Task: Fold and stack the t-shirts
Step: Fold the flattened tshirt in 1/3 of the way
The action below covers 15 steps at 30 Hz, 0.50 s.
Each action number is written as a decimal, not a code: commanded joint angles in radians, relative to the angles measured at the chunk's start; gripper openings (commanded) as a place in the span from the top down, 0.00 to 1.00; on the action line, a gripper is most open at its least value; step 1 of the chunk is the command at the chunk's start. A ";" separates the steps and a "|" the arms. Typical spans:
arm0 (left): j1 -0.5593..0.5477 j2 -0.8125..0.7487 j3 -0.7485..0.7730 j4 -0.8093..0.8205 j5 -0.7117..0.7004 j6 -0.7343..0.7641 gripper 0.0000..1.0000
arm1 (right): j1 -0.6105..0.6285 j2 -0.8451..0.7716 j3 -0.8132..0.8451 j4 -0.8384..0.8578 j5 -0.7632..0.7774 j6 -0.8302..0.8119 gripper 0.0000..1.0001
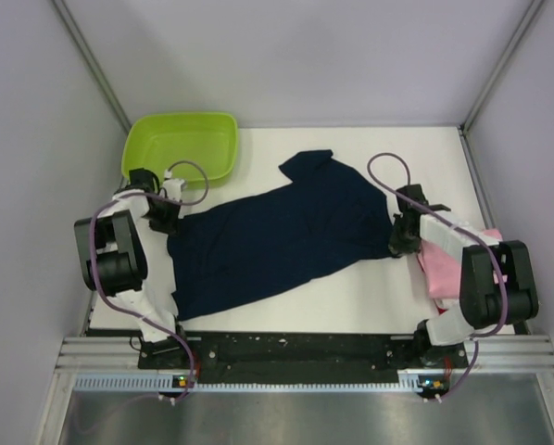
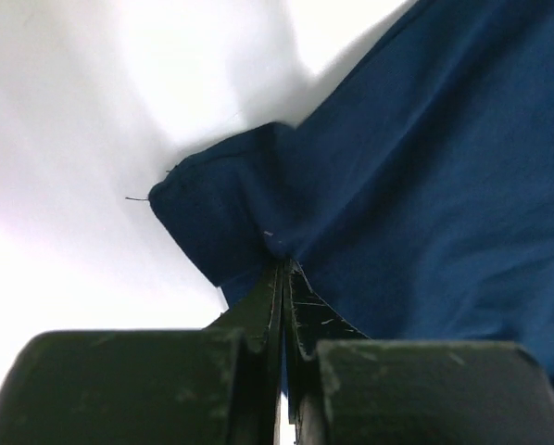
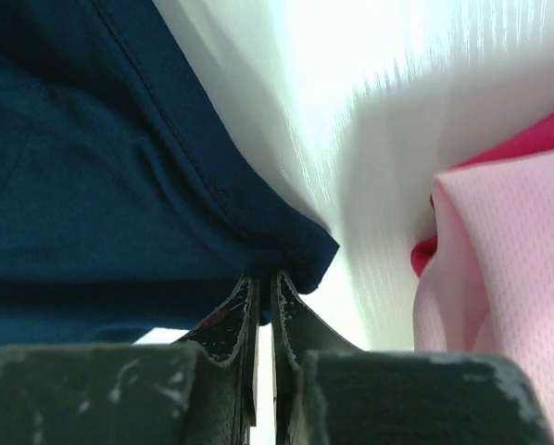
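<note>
Dark navy cloth t-shirt spread slantwise on white tabletop, one corner just below the lime green plastic tub, the rest stretching away to the tub's right. Left gripper pinched tight on that tub-side corner, fingers meeting through the cloth. Right gripper clamped on the hemmed edge farthest from the tub. Beyond it, farther still from the tub, folded pink mesh t-shirt over a red one. White tabletop showing right of the tub. Tub's green bottom in plain view.
</note>
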 commanded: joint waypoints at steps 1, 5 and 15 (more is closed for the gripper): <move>0.062 -0.075 -0.058 -0.013 -0.104 0.039 1.00 | 0.002 -0.081 -0.034 -0.025 0.000 0.015 1.00; 0.062 -0.156 -0.114 -0.016 -0.142 0.056 1.00 | 0.002 -0.140 -0.060 -0.066 -0.001 0.030 1.00; 0.063 -0.230 -0.089 -0.121 -0.107 0.153 0.52 | 0.001 -0.285 -0.083 -0.188 -0.044 0.027 0.72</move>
